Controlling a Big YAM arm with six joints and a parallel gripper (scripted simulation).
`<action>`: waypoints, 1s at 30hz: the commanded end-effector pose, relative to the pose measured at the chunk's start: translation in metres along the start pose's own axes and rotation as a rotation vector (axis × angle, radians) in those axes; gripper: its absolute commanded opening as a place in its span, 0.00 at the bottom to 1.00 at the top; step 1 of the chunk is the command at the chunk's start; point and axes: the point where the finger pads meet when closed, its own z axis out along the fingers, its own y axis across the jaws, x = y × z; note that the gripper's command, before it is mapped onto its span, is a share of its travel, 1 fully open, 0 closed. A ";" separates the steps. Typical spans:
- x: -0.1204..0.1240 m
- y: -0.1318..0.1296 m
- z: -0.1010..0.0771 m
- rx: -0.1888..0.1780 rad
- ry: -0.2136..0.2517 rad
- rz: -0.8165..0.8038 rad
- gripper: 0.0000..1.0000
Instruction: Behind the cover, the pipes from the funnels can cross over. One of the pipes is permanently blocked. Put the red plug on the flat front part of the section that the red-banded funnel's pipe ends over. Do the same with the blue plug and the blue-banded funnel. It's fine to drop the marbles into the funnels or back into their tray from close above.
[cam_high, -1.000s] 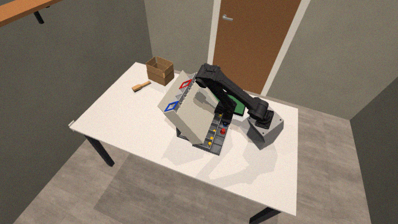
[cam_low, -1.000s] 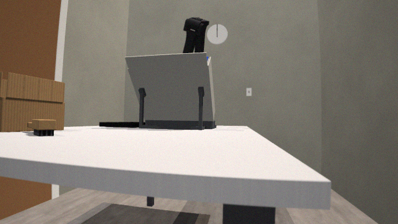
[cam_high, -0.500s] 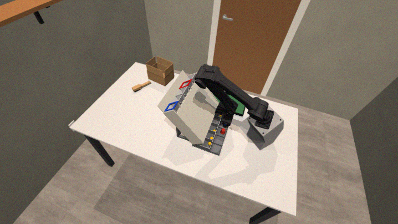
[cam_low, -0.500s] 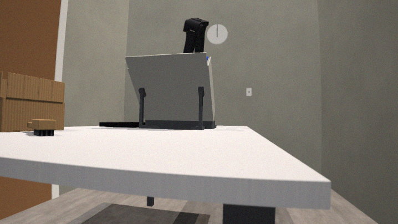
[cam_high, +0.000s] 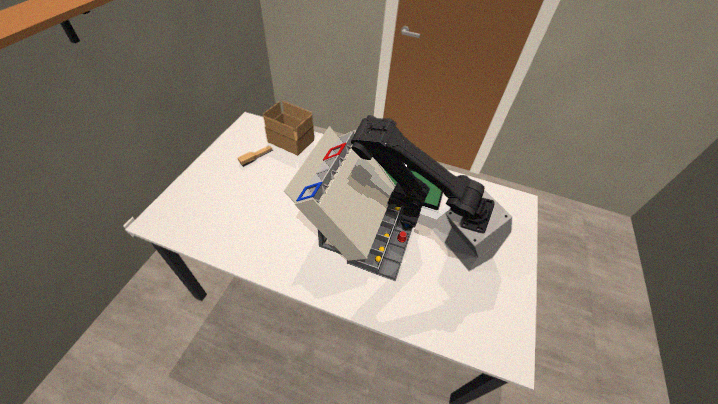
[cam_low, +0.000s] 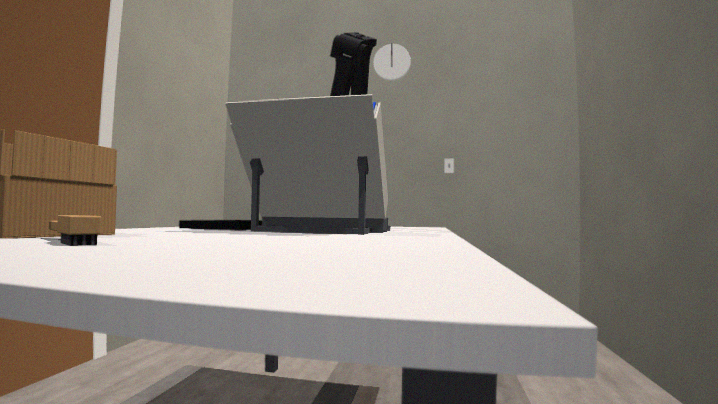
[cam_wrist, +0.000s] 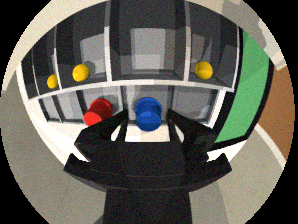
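In the wrist view the blue plug (cam_wrist: 147, 112) stands on the flat front part of a middle section, between my gripper's (cam_wrist: 148, 127) (cam_high: 407, 221) spread fingers. The fingers stand apart from it on both sides. The red plug (cam_wrist: 99, 110) (cam_high: 402, 236) stands on the flat front of the section to the left. Yellow marbles (cam_wrist: 80, 72) (cam_wrist: 202, 70) (cam_high: 381, 248) lie in several sections of the dark sectioned base (cam_high: 394, 262). The beige cover (cam_high: 351, 206) (cam_low: 306, 155) leans over the base. The red-banded funnel (cam_high: 334, 151) and the blue-banded funnel (cam_high: 308, 191) sit at its top.
A green tray (cam_high: 424, 181) (cam_wrist: 249, 96) lies beside the base, behind the arm. The robot's grey pedestal (cam_high: 476, 236) stands at the right. A cardboard box (cam_high: 288, 125) (cam_low: 50, 180) and a wooden brush (cam_high: 254, 154) (cam_low: 75, 226) lie at the table's far corner.
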 end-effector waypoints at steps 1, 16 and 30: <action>0.001 0.000 -0.002 0.001 -0.001 0.003 0.59; 0.001 0.000 -0.002 0.001 -0.001 0.003 0.59; -0.009 -0.002 -0.121 -0.014 0.068 0.007 0.59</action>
